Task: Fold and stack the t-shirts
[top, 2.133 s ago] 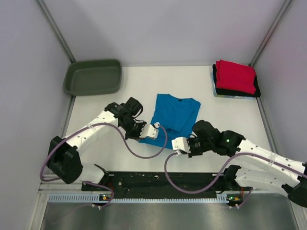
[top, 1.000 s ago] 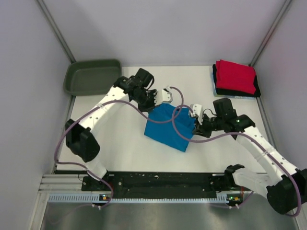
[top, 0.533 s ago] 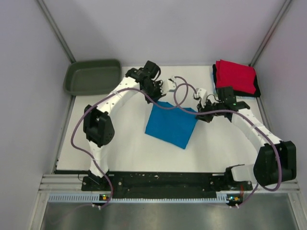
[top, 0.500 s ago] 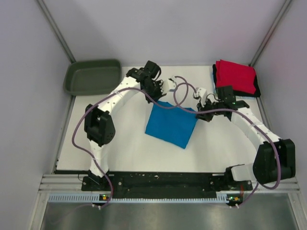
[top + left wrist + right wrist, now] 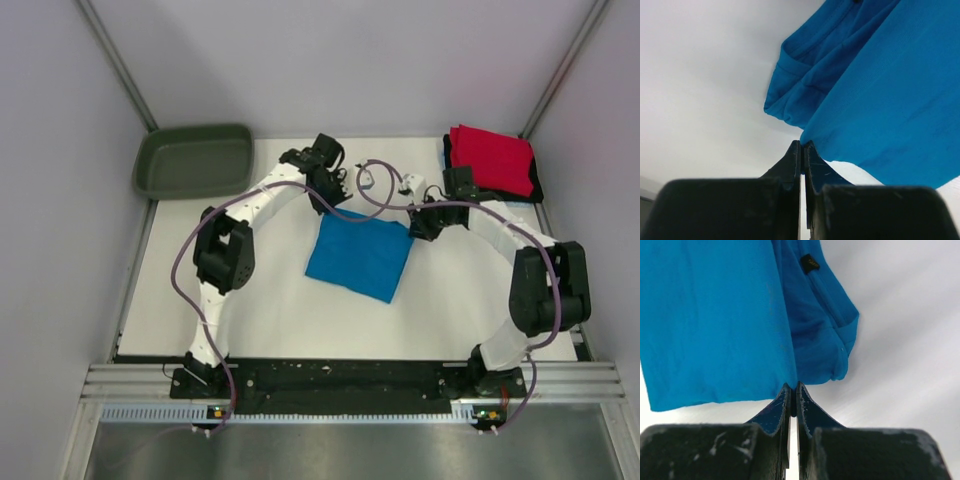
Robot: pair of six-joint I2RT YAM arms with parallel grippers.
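At the far edge of the folded blue t-shirt [image 5: 360, 258], lying mid-way across the table [image 5: 250, 300], both corners are pinched. The left gripper [image 5: 803, 146] and right gripper [image 5: 793, 386] are clamped on its cloth. From above, the fingertips are hidden under the wrists.

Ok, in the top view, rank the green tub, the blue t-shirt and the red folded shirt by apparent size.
1. green tub
2. blue t-shirt
3. red folded shirt, which looks only slightly smaller than the blue one, so that gap is narrow.
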